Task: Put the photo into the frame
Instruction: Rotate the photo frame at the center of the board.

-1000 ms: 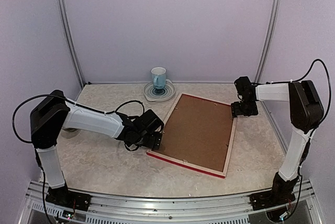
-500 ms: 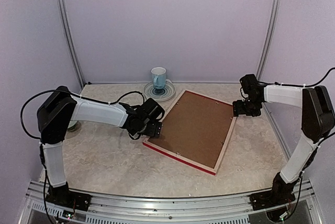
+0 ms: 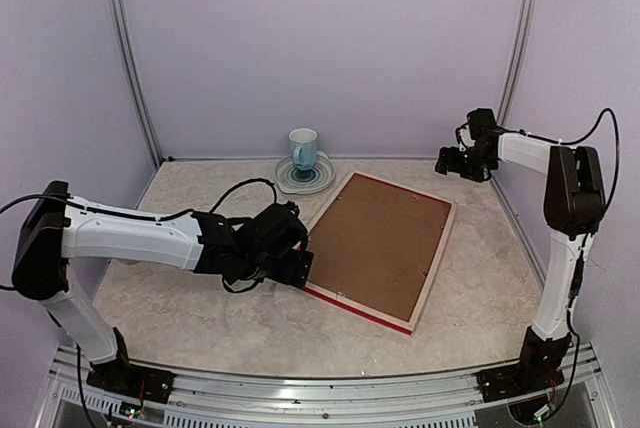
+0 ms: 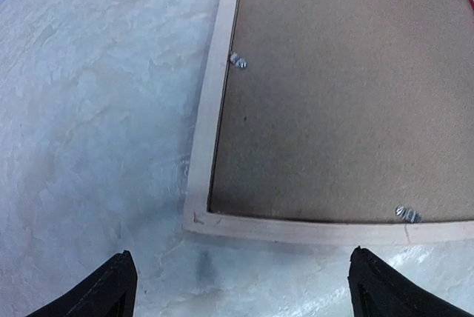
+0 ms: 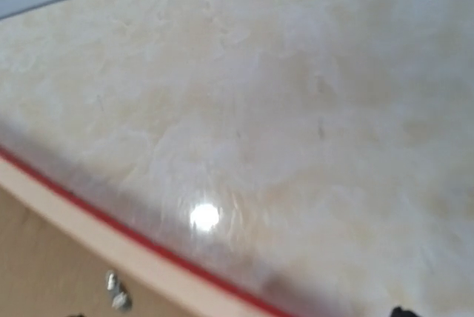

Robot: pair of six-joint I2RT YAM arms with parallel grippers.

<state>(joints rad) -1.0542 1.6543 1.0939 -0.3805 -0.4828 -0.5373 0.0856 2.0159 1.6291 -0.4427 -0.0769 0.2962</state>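
Top external: right fingers [image 3: 447, 162] rose.

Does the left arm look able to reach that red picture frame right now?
Probably yes. The left claw is open and low, the frame's corner lies just ahead of it on the table, and nothing sits between them.

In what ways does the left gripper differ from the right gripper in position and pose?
The left gripper sits low at the near left corner of the frame; the right gripper hovers higher, beyond its far right corner. The left arm stretches nearly level across the table; the right arm stands tall and bends over. Both have open fingers and hold nothing.
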